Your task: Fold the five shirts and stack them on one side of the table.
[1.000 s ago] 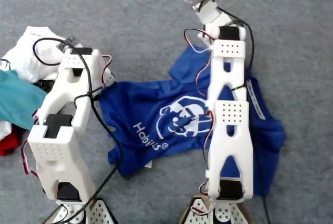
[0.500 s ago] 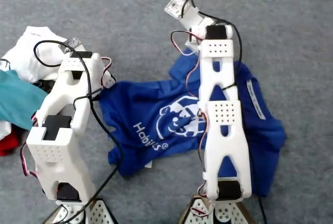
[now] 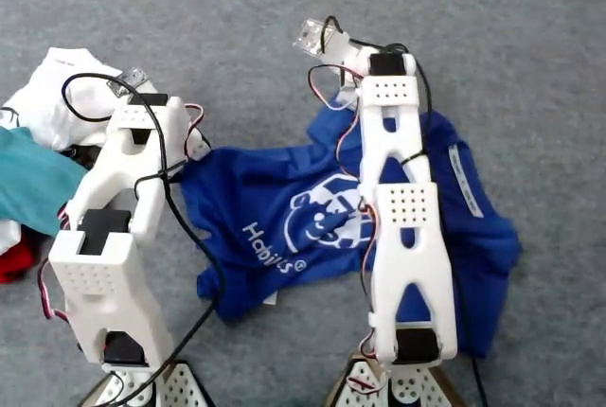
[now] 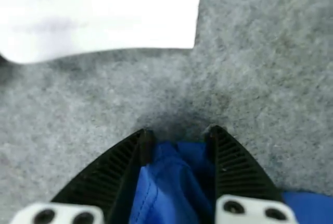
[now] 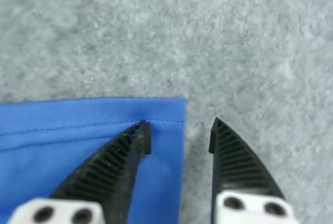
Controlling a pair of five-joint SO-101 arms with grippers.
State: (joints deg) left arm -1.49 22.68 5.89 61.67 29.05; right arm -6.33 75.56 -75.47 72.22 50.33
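Observation:
A blue shirt (image 3: 284, 218) with a white print lies crumpled on the grey carpet between the two arms. In the left wrist view my left gripper (image 4: 179, 135) is part open around a bunched fold of this blue shirt (image 4: 166, 182), low on the carpet; in the high view that is the shirt's left edge. My right gripper (image 5: 179, 130) stands open just above the carpet. One of its fingers (image 5: 127, 151) is over a flat hemmed corner of the blue shirt (image 5: 78, 140), the other over bare carpet. The right arm (image 3: 388, 132) stretches across the shirt to its far edge.
A heap of other shirts lies at the table's left: a white one (image 3: 66, 95), a teal one (image 3: 28, 185) and a bit of red (image 3: 11, 263). The white shirt (image 4: 104, 15) lies close ahead of my left gripper. Grey carpet (image 3: 530, 76) spreads to the right and far side.
The right arm has swung left and drawn nearer, bringing its gripper down to the blue shirt's far corner. The left arm and the shirt have stayed put.

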